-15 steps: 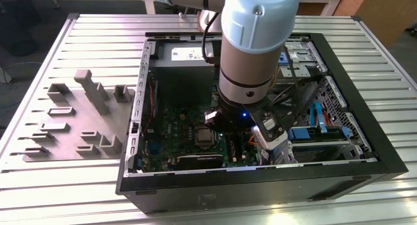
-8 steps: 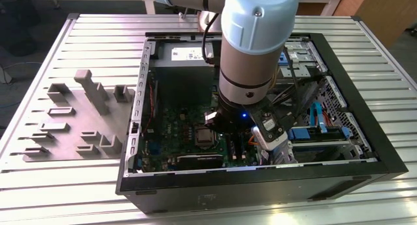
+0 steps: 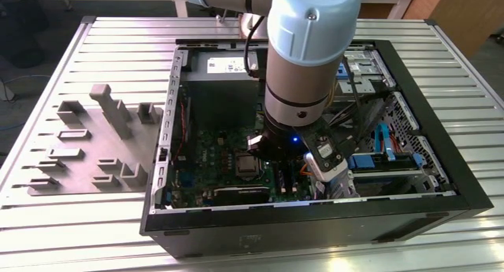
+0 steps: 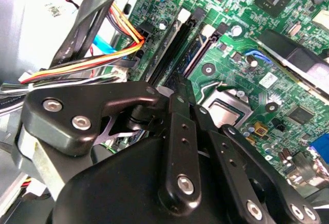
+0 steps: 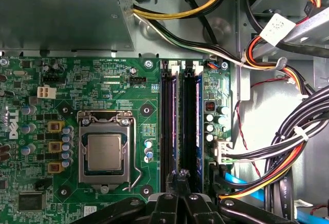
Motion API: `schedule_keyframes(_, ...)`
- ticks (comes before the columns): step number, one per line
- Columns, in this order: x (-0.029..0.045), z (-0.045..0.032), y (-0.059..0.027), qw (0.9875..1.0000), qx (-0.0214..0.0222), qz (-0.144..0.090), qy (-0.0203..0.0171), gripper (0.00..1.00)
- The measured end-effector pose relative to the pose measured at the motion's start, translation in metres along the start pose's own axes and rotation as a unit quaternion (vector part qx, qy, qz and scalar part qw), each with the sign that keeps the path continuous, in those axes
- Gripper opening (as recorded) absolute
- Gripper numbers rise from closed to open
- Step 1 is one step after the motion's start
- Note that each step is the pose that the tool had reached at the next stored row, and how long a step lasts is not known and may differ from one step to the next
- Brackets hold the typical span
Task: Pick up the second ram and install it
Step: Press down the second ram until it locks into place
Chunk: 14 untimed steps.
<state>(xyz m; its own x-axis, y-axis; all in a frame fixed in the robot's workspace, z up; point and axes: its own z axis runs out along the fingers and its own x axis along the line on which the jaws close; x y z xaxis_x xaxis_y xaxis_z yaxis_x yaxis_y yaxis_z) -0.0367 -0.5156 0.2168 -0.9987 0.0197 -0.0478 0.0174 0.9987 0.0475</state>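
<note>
My fingers (image 5: 180, 179) are down inside the open PC case (image 3: 464, 183), low over the motherboard (image 5: 103, 80), pinched together over the end of the memory slots (image 5: 180, 126) beside the CPU socket (image 5: 105, 152). The second ram (image 5: 197, 126) looks seated in a slot, I think; hard to confirm. Nothing visibly held between the fingers. Cable bundle (image 5: 277, 152) sits just beside.

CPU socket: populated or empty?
Populated. In the first wrist view the CPU socket holds a silver-lidded chip, with the metal frame shut around its edges.
</note>
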Motion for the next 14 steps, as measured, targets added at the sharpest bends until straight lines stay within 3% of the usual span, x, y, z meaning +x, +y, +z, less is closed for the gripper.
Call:
schedule_keyframes(5,-0.0001,-0.0013,0.0002,1.0000,-0.0007,0.000,-0.0002,0.11)
schedule_keyframes(11,-0.0008,-0.0165,0.0008,1.0000,-0.0001,0.000,0.0000,0.11)
schedule_keyframes(14,-0.0009,-0.0196,0.0010,1.0000,-0.0002,0.000,-0.0001,0.11)
